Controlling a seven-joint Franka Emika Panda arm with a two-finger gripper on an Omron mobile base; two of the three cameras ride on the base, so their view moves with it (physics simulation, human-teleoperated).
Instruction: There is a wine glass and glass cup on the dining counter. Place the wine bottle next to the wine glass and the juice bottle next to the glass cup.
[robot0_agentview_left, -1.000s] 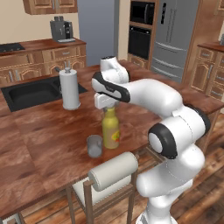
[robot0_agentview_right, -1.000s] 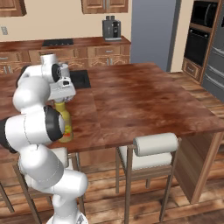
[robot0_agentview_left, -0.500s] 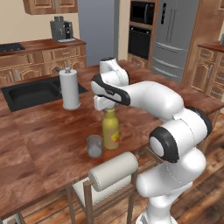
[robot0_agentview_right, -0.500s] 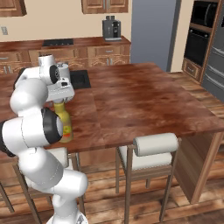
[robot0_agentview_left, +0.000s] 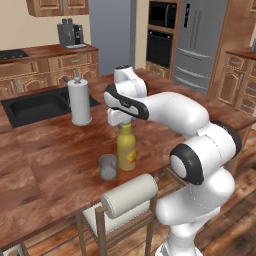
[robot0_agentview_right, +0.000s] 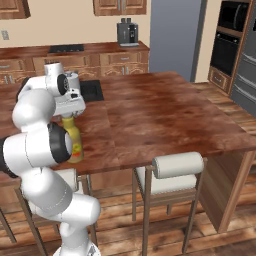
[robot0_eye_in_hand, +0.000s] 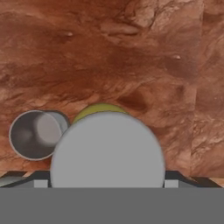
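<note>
Hovering gripper (robot0_agentview_left: 123, 123) over juice bottle (robot0_agentview_left: 126, 148) cap, grasp unclear; bottle upright on counter (robot0_agentview_left: 50, 150), cup (robot0_agentview_left: 107, 166) beside

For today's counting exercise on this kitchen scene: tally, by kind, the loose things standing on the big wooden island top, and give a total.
Yellow juice bottle: 1
Glass cup: 1
White paper-towel roll: 1
Total: 3
</note>
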